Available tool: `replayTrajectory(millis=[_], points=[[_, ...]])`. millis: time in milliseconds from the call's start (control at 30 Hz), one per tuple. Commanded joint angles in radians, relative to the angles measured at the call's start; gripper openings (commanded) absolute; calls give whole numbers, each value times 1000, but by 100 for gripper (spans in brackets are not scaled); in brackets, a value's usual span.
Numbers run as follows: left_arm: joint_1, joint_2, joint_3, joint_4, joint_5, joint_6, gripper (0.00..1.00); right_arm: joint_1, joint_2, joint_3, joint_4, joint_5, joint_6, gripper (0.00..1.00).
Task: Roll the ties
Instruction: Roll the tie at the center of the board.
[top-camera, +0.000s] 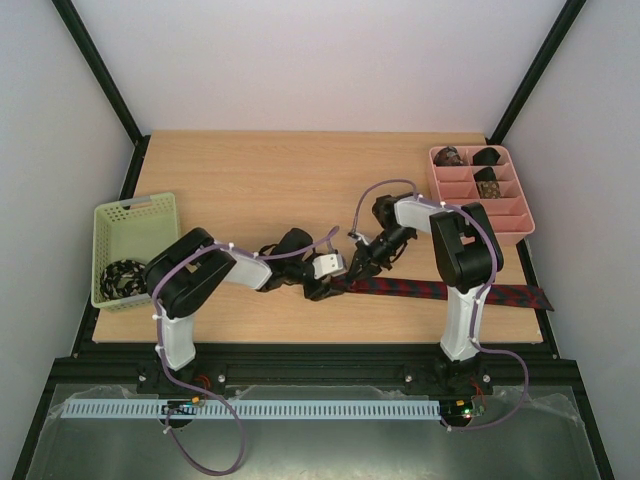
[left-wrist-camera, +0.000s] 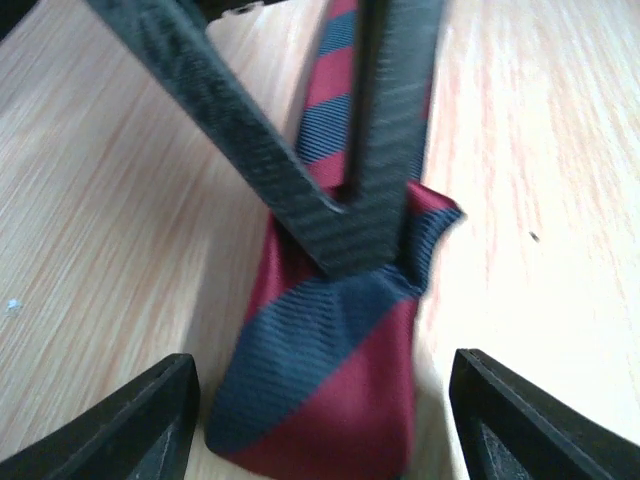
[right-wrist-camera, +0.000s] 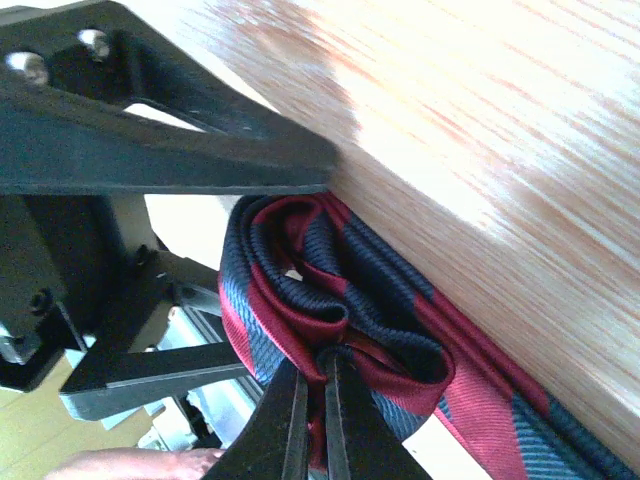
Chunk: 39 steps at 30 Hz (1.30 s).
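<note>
A dark red tie with navy stripes (top-camera: 440, 291) lies stretched along the near part of the table, and its left end is curled into a small loose roll (right-wrist-camera: 330, 290). My right gripper (right-wrist-camera: 318, 365) is shut on a fold of that roll, its two fingers pressed together with fabric between them. From the left, my left gripper (left-wrist-camera: 322, 385) faces the same end (left-wrist-camera: 330, 400) and stands open. Its fingers (left-wrist-camera: 140, 425) flank the roll with a gap on each side. In the top view the left gripper (top-camera: 322, 288) and right gripper (top-camera: 356, 268) meet at the tie's left end.
A pale green mesh basket (top-camera: 135, 215) at the left edge holds a black-white tie (top-camera: 125, 275). A pink divided tray (top-camera: 505, 222) at the back right holds coiled ties (top-camera: 487, 187) in its far compartments. The striped tie's wide end (top-camera: 530, 297) reaches the table's right edge.
</note>
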Motion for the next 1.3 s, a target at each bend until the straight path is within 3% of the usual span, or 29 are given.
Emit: replayTrajectory(millis=[0,167,300,367,567,700,867,1100,1267], points=[[-15,-55,-28,31,23,16,76,-8,3,-45,18,11,5,1],[-55,15,34,34,6,15,81,-9,6,-39,43,6,7,1],[-76,81,95,24,-37,-1,79,-12,10,-18,32,-22,0,1],[-75,98,108,8,-56,-5,73,-14,11,-10,26,-46,0,2],[-36,55,33,-63,-101,29,40,-43,7,-4,-36,-75,-58,2],[-5,14,-21,-109,-101,56,34,-79,13,-39,-57,-20,-113,2],[-1,-1,-35,-118,-64,47,36,-76,37,-85,25,6,-87,3],[38,-44,-104,50,40,-40,64,-60,61,-125,165,134,-54,1],[77,-54,-166,121,93,-18,68,-61,69,-130,180,199,-77,1]])
